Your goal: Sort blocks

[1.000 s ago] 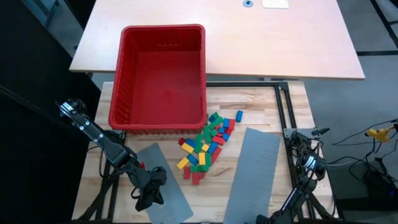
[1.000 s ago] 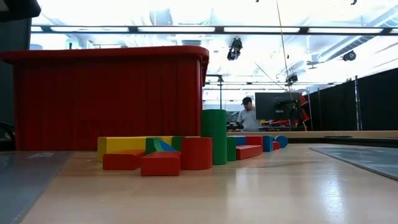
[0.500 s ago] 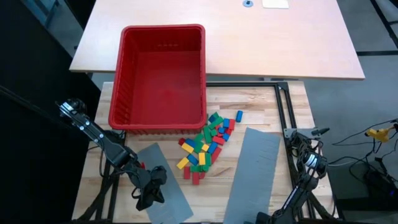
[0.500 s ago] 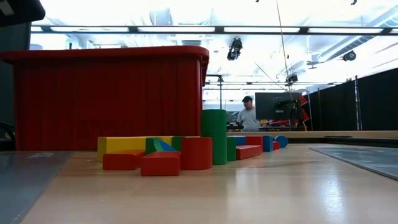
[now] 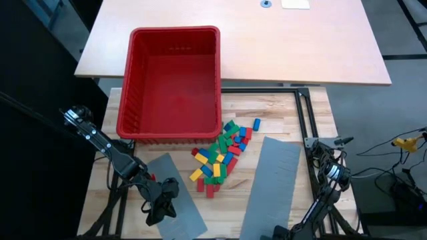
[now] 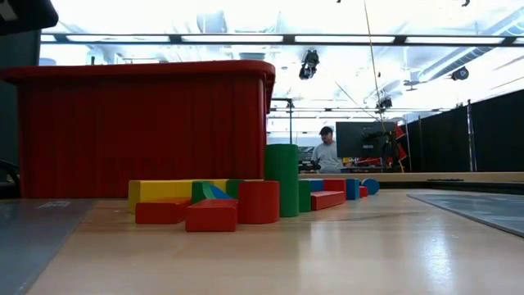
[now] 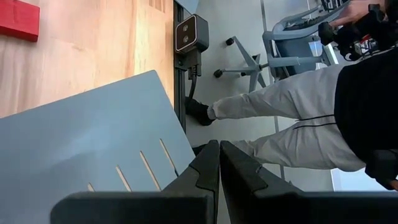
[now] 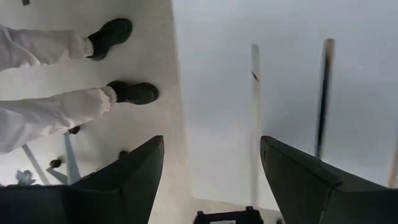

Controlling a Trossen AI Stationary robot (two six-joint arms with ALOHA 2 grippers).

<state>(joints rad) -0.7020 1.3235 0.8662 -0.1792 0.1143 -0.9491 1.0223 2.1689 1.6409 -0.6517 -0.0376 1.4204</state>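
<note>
The blocks [image 5: 220, 157], small red, green, blue and yellow bricks, lie in a loose pile on the wooden table just in front of the red bin [image 5: 133, 100]. The low view shows them close up [image 6: 246, 201]. My left gripper [image 5: 159, 212] is shut with nothing in it, above the left grey slotted panel [image 5: 180, 200] at the near left. One red block [image 7: 18, 18] lies beyond it. My right gripper [image 8: 210, 149] stands open over the near end of the right grey panel [image 5: 270, 187], at the table's front edge [image 5: 283, 233].
The red bin [image 6: 139, 123] stands behind the pile, with nothing in it that shows. A black metal frame [image 5: 300, 113] runs along the table's right side. A person's legs and shoes [image 8: 118, 87] show on the floor beyond the near edge. Bare wood lies between the two panels.
</note>
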